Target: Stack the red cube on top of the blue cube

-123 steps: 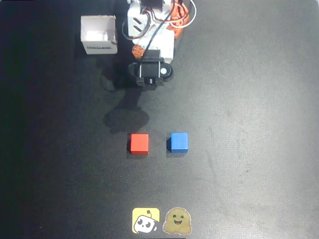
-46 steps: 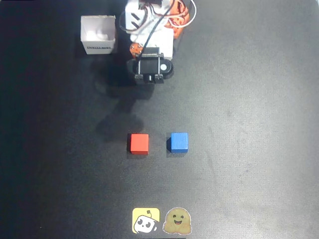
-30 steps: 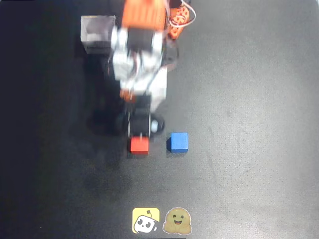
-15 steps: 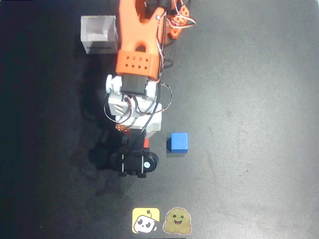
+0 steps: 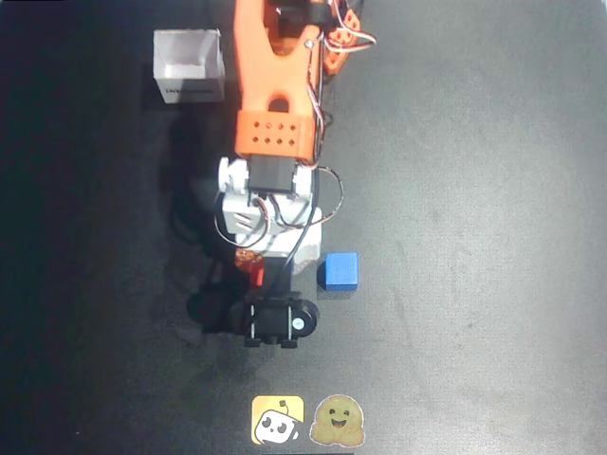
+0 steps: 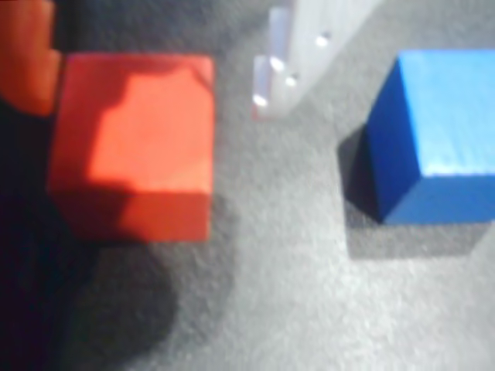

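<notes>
In the wrist view the small matte red-orange cube (image 6: 135,143) lay closest, resting on the dark speckled tabletop (image 6: 294,309) between an orange finger at the left edge and a pale translucent finger (image 6: 282,66) to its right, with a visible gap on the pale side. The gripper (image 6: 155,69) was therefore spread wider than the cube and had hold of nothing; whether the orange finger touched the cube could not be told through the blur. Just beyond the pale finger, to the right, sat the small matte blue cube (image 6: 441,131), clear of the gripper and apart from the red one. From overhead, the orange and white arm (image 5: 275,133) reached down the table and covered most of the red cube, only a sliver (image 5: 254,272) showing beside the blue cube (image 5: 340,270); farther up stood an open white cardboard box (image 5: 190,66), and two cartoon stickers (image 5: 308,420) lay at the bottom edge. By my reading the step in hand was the grasp: the fingers straddled the red cube, so the next move called for closing squarely on it, then lifting clear before carrying it right over the blue cube. Four seconds earlier the arm had been folded back near the box with both cubes in plain sight; neither cube had shifted since.
</notes>
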{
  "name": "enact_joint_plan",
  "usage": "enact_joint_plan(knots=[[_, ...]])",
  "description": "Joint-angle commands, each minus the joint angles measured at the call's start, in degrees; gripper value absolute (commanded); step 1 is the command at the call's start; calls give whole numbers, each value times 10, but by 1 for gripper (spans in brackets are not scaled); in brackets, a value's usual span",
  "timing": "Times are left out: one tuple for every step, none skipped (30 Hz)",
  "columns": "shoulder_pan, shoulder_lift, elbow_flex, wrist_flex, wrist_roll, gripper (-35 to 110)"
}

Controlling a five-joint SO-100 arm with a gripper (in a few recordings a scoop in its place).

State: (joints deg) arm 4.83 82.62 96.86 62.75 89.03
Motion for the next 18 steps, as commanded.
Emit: enact_joint_plan(knots=[[-4, 0, -19, -14, 5, 22], [-4, -3, -18, -18, 5, 23], [-4, -6, -18, -21, 5, 23], [-4, -10, -18, -23, 5, 23], [-4, -14, -18, -25, 7, 23], [-4, -16, -17, -30, 8, 23], [-3, -17, -13, -37, 8, 23], [-3, -20, -11, -42, 9, 23], [-2, -25, -11, -44, 10, 23], [-1, -29, -11, -47, 10, 23], [0, -33, -11, -50, 11, 22], [1, -36, -11, -52, 11, 21], [2, -39, -11, -54, 11, 20], [3, -41, -11, -57, 10, 19], [4, -44, -11, -59, 11, 17], [7, -47, -11, -60, 11, 15], [8, -50, -11, -60, 11, 12], [9, -52, -11, -60, 11, 10]])
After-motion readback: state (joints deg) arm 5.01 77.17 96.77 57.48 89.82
